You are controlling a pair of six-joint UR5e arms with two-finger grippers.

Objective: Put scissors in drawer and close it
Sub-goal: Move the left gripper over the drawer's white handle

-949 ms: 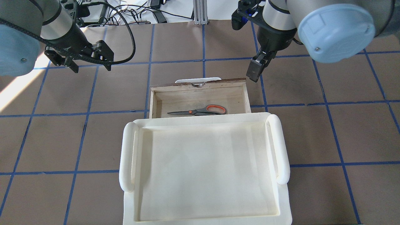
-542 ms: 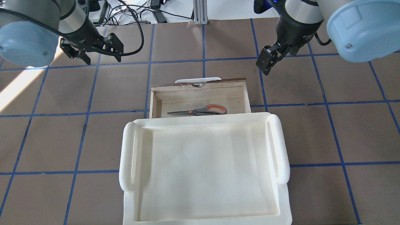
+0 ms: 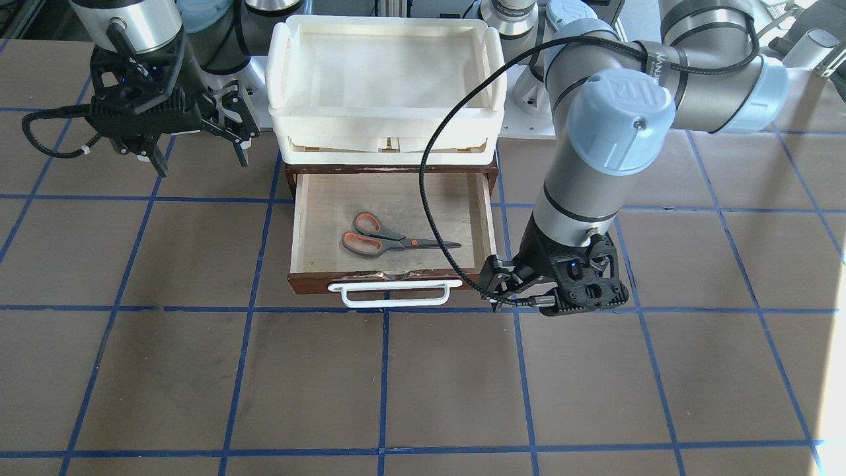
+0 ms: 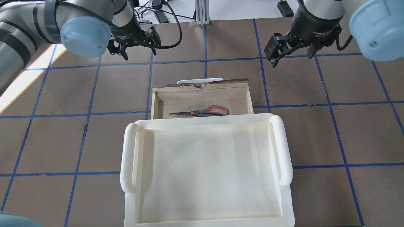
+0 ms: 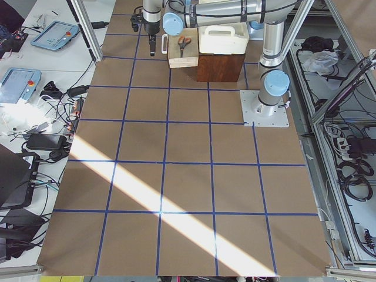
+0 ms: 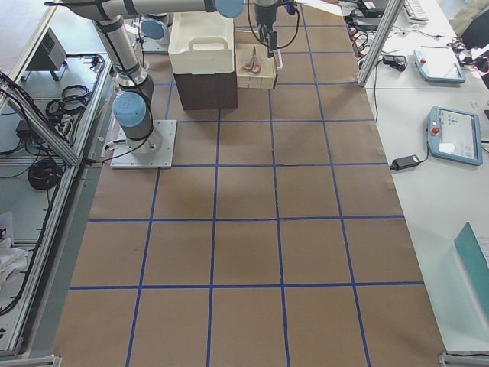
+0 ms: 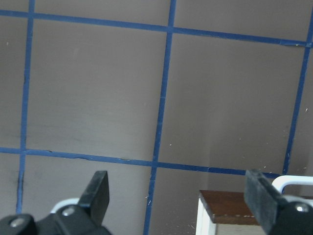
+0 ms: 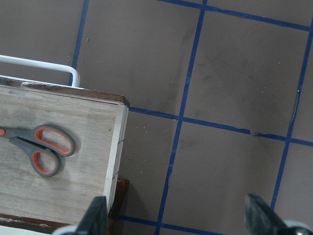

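Already, small grey-handled, orange-lined scissors (image 3: pixel 390 239) lie flat inside the shallow wooden drawer (image 3: pixel 396 198), frame centre. Drawer stands pulled out; closing remains. The left claw (image 7: pixel 177 188) and right claw (image 8: pixel 176 210) gape wide, empty; the left apparently nearer the white bar handle (image 3: pixel 395 293).

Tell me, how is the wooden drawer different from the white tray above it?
The drawer is pale wood with a dark brown front; the tray is cream-white all over. The drawer holds the scissors; the tray looks empty. The drawer has one white bar handle in front; the tray has a rounded grip on each side. Both are shallow, open-topped rectangles.
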